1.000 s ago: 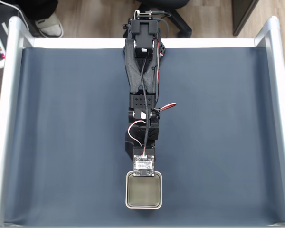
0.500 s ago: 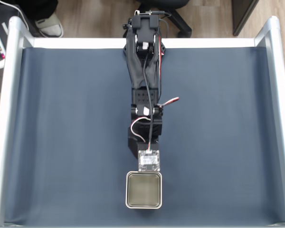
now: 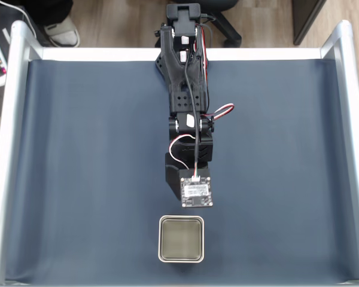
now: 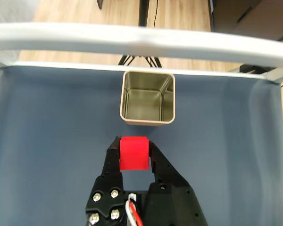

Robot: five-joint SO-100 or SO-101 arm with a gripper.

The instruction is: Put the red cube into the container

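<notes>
- Between the pincer's (image 4: 134,153) two black fingers, in my wrist view, sat the red cube (image 4: 134,152), clamped on both sides and held clear of the blue tabletop (image 4: 47,141).
- Just beyond the cube I saw the container (image 4: 147,120), a square metal tin standing upright near the pale rail (image 4: 132,40), its dark inside bare.
- From the fixed view, my arm (image 3: 188,119) stretched down the middle of the tabletop (image 3: 78,179), its small circuit board (image 3: 197,192) near the container (image 3: 161,239) but apart from it.
- I could not make out the cube from that view; the arm hid the pincer.
</notes>
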